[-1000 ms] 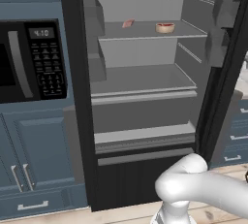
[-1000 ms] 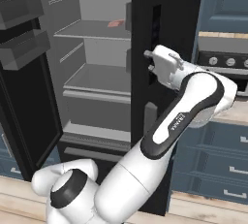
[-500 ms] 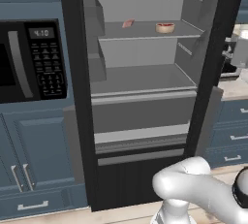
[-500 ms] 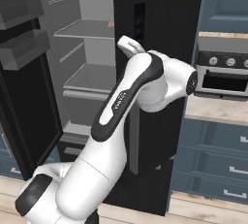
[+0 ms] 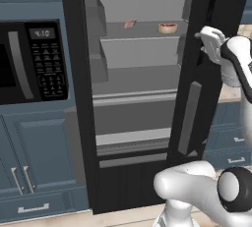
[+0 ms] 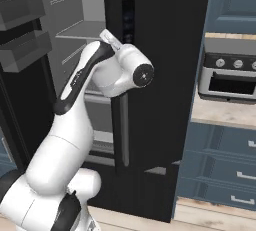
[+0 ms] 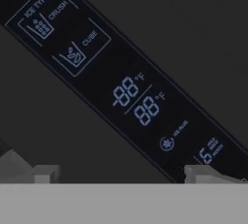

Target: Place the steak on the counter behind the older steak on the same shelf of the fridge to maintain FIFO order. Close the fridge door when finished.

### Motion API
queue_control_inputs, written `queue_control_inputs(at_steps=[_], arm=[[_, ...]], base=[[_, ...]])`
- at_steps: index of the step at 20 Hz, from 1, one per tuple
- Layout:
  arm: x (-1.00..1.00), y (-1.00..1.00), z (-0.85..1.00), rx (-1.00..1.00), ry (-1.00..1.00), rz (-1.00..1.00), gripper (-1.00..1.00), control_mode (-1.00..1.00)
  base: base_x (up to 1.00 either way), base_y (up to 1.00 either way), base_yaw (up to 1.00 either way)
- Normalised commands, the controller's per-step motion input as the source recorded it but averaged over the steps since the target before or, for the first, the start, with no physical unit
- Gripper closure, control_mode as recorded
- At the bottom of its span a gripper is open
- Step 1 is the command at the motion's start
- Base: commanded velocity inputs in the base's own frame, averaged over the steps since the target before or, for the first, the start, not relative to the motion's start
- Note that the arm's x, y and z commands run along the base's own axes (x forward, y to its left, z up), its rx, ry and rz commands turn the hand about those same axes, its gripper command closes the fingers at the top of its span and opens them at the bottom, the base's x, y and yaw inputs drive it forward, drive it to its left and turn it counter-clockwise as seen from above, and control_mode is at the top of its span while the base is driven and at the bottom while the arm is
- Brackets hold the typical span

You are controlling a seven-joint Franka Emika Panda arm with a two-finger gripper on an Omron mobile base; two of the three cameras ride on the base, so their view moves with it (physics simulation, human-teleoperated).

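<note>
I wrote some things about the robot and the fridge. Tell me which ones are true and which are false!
1. The steak lies on the top shelf inside the fridge. True.
2. The gripper is holding the steak. False: its jaws are open and empty, up against the black fridge door.
3. The older steak sits in a round tan dish. True.
4. Both fridge doors are fully shut. False: the inside is still showing between them.
5. The microwave is to the right of the fridge. False: in the left base view it is on the left.
6. The hand view shows the door's ice and temperature panel. True.
</note>
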Motion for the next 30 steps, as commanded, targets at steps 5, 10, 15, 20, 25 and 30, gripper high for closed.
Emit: queue_control_inputs(at_steps=[5, 10, 15, 20, 25, 30], arm=[[0.98, -0.52, 0.12, 0.00, 0.11, 0.00, -1.00, -1.00], [0.85, -0.39, 0.12, 0.00, 0.10, -0.02, -1.00, -1.00], [0.57, -0.26, 0.10, 0.00, 0.02, -0.07, -1.00, -1.00], [0.54, -0.06, 0.01, 0.00, 0.00, -0.16, -1.00, -1.00], [0.65, 0.00, 0.00, 0.00, 0.00, -0.20, -1.00, -1.00], [0.77, 0.00, 0.00, 0.00, 0.06, -0.20, -1.00, -1.00]], base=[[0.00, 0.00, 0.00], [0.00, 0.00, 0.00], [0.00, 0.00, 0.00], [0.00, 0.00, 0.00], [0.00, 0.00, 0.00], [0.00, 0.00, 0.00]])
